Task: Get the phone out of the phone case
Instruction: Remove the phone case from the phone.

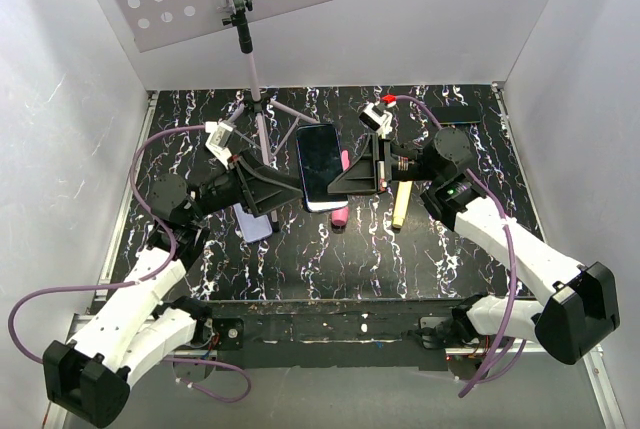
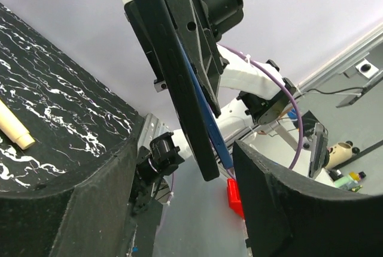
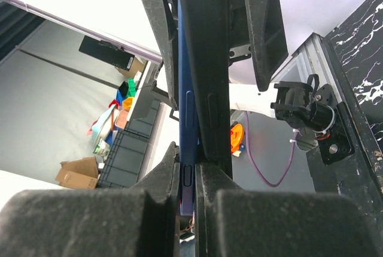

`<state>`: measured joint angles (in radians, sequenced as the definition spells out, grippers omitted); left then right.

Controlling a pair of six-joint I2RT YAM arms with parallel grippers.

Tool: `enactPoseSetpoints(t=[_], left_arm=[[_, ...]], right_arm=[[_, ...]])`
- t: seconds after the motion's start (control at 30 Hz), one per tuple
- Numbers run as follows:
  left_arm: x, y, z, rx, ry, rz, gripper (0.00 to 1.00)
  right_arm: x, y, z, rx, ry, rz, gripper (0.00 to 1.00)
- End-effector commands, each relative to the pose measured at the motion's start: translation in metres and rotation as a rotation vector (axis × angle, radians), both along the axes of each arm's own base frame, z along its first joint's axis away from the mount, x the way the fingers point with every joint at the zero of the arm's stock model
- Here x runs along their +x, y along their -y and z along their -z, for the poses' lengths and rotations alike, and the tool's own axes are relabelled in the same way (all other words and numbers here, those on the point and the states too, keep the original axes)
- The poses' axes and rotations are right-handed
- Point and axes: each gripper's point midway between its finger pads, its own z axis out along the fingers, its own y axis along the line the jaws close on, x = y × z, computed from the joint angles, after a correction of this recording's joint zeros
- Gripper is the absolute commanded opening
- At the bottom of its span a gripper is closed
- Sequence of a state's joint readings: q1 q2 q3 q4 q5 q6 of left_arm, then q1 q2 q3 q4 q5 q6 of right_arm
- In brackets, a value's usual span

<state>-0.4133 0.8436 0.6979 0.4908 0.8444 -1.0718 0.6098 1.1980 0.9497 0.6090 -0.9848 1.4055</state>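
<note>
Black glass of the phone hangs above the table, my right claw pinching one edge to steady it while my left claw straddles the other, spread, with what looks like the lavender case lying below.

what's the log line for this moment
phone: held in air | right gripper: shut on phone | left gripper: open, straddling phone

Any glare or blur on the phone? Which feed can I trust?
Top external: best, evenly lit, sharp, strong glare only on the phone's bottom end. Left wrist: phone edge-on, dark against a bright wall, left gripper's fingers soft. Right wrist: right gripper's fingers blurred up close, phone edge crisp but backlit.
</note>
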Motion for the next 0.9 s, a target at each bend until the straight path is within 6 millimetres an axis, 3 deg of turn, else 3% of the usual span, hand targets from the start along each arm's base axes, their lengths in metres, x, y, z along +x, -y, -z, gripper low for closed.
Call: enactPoseSetpoints(t=[0.0,0.1,0.53,0.87], left_arm=[[-0.011,-0.001,-0.004,-0.001,0.051,0.048,0.62],[-0.01,-0.001,0.0,0.017,0.047,0.044,0.57],[0.003,0.004,0.011,0.051,0.005,0.031,0.55],[0.021,0.004,0.019,0.114,-0.023,-0.053,0.34]], right_arm=[[-0.01,0.007,-0.022,0.08,0.1,-0.006,0.01],[-0.01,0.007,-0.023,0.089,0.094,-0.012,0.01],[-0.006,0.005,-0.022,0.084,0.086,-0.012,0.01],[-0.006,0.003,-0.019,0.078,0.086,-0.014,0.01]])
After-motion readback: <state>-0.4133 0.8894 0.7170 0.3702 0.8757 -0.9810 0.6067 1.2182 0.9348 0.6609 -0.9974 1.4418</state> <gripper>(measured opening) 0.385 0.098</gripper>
